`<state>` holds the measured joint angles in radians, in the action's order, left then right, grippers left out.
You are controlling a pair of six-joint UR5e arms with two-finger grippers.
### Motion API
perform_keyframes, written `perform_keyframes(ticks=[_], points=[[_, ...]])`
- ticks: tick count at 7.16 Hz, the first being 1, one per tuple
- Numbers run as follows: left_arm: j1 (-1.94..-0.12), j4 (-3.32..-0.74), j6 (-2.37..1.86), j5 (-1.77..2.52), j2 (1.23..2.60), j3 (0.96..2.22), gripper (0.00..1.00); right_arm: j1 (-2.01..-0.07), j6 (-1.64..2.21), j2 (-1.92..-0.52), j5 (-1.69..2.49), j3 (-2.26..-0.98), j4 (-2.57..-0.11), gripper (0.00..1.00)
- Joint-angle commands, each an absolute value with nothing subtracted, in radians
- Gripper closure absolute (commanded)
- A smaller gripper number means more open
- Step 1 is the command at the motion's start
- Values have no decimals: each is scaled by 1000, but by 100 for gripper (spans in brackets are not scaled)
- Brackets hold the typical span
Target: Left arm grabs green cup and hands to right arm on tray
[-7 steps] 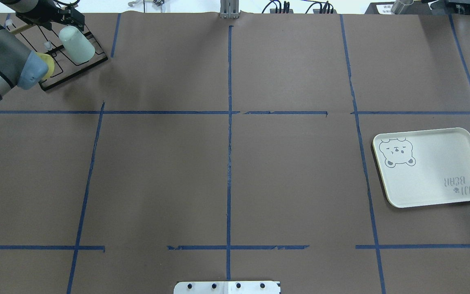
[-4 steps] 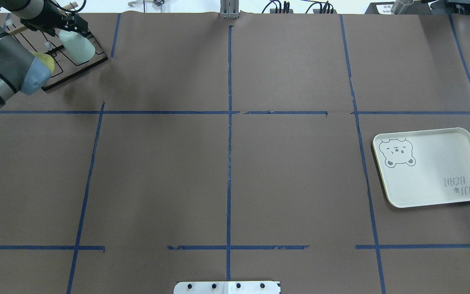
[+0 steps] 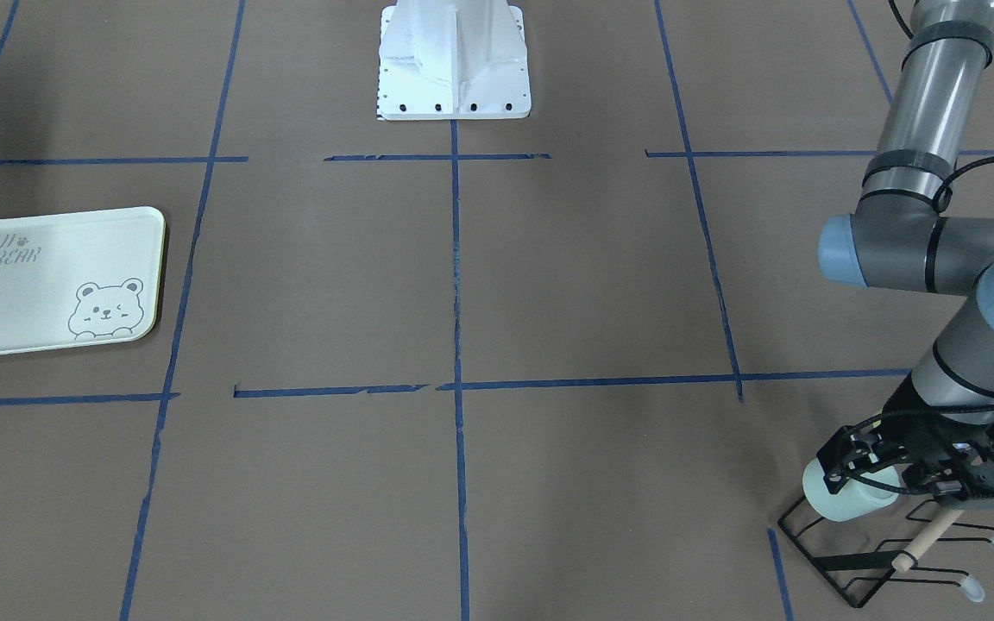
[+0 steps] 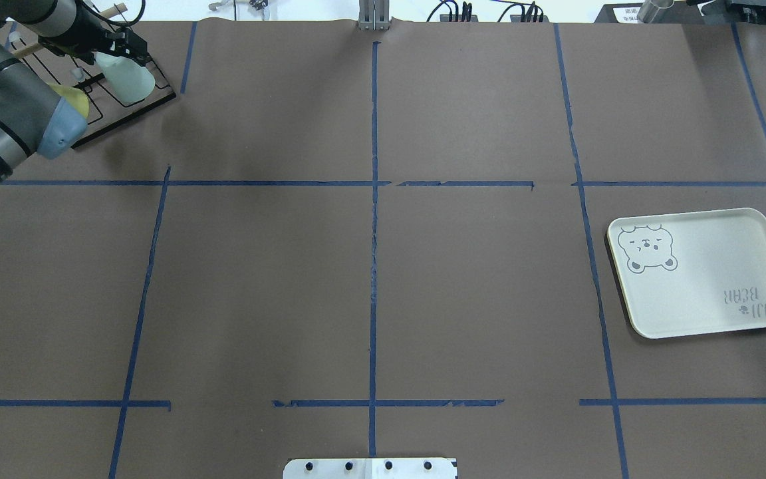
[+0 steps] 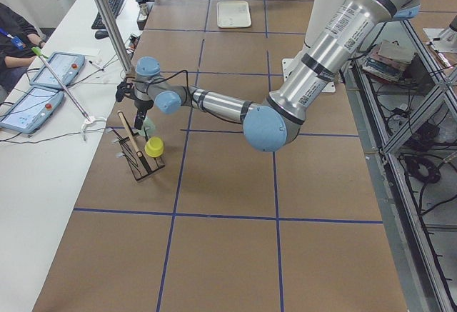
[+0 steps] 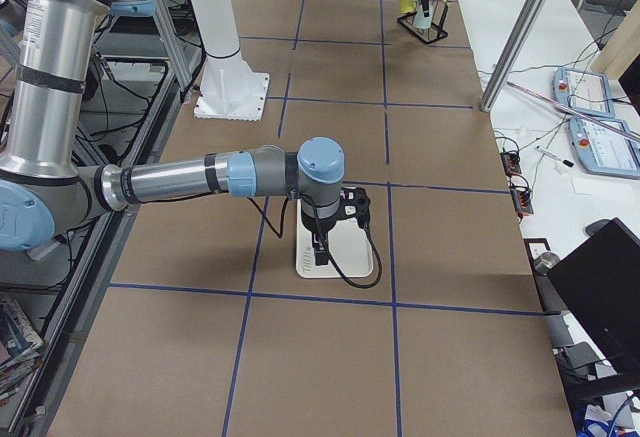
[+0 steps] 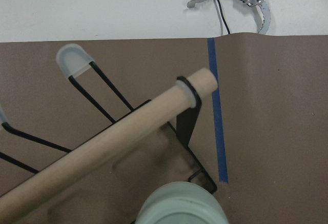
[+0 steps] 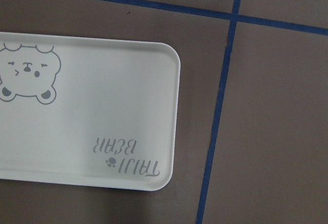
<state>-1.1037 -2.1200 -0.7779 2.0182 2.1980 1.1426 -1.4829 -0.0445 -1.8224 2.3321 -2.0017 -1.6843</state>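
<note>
The green cup (image 4: 129,80) hangs on a black wire rack (image 4: 147,105) at the table's far left corner. It also shows in the front-facing view (image 3: 846,500) and at the bottom of the left wrist view (image 7: 182,204). My left gripper (image 4: 120,52) sits at the cup's upper end (image 3: 872,470), with its jaws apart. The tray (image 4: 709,266) lies flat at the right side and nothing is on it. My right gripper (image 6: 340,219) hovers over the tray (image 6: 350,257), open. The tray shows at the left of the right wrist view (image 8: 102,90).
A yellow cup (image 4: 76,98) sits on the same rack, partly behind my left arm's wrist. A wooden dowel (image 7: 102,152) lies across the rack. The table's far edge with cables runs just beyond the rack. The robot's white base (image 3: 454,60) stands at the middle of the table's near edge.
My left gripper has moved down and closed in on the green cup's upper end. The cup stays on the rack. The tray has not moved.
</note>
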Motion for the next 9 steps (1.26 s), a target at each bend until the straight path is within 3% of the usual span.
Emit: perform_keyframes(ticks=[1, 3, 4, 6, 9], points=[[-1103, -2120, -779, 2019, 2197, 1143, 11, -1482, -44, -1822, 2332, -2002, -1684, 0], [-1108, -2112, -779, 2020, 2197, 1147, 69, -1482, -44, -1822, 2333, -2002, -1684, 0], [-1112, -2103, -779, 2020, 2197, 1150, 85, -1482, -44, -1822, 2332, -2002, -1684, 0], [-1150, -2035, -779, 2074, 2198, 1227, 89, -1482, -44, -1822, 2333, -2000, -1684, 0], [-1215, -1754, -778, 2112, 2155, 1568, 89, -1482, -44, -1821, 2332, -1999, -1684, 0]])
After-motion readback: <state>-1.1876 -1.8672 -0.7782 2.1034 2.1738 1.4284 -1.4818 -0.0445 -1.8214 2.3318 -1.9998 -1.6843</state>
